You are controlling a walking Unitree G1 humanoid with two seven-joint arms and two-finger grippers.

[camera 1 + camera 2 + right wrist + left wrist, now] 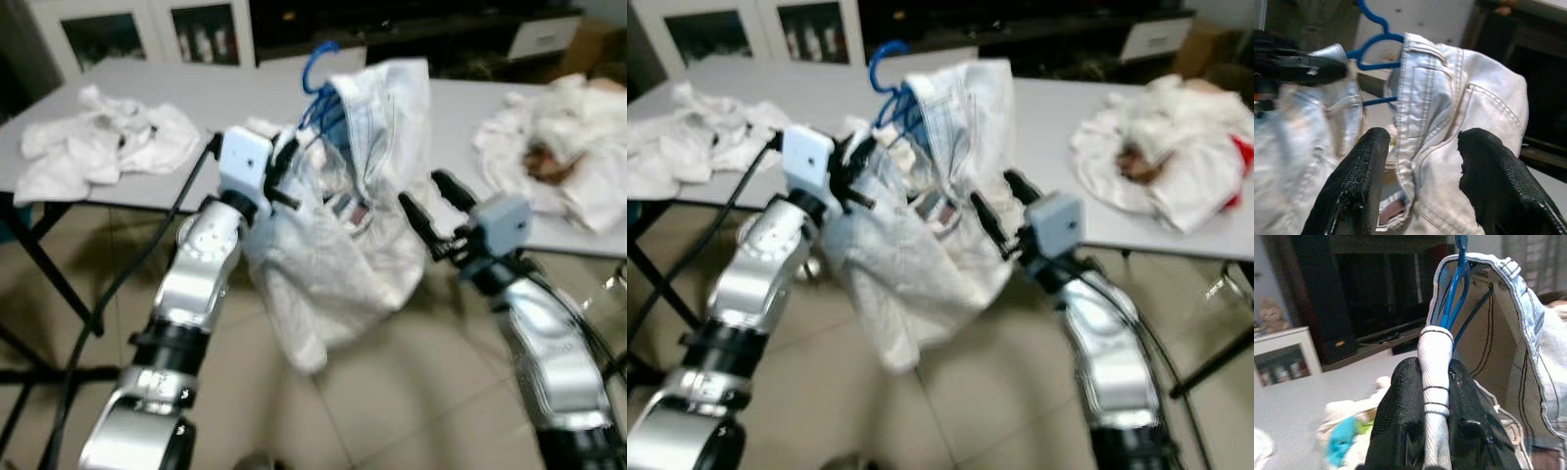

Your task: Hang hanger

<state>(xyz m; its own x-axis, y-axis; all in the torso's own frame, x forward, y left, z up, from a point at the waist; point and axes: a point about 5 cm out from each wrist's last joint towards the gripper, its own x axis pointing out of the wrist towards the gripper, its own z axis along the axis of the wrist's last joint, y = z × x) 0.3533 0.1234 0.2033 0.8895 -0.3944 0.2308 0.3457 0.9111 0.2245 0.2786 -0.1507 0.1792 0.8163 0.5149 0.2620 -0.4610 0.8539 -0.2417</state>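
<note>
Left gripper (pixel 1436 431) pinching pale garment (pixel 333 264) on blue hanger (pixel 315 73); right gripper (pixel 1422 181) spread beside it. Garment label (pixel 345 208) unreadable.

Likely a home, glass-door cabinets (pixel 147 34), laundry-strewn table (pixel 225 98)

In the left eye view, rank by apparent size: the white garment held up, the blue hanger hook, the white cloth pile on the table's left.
1. Garment
2. Cloth pile, though farther from the camera, so true size is unsure
3. Hanger hook
</note>
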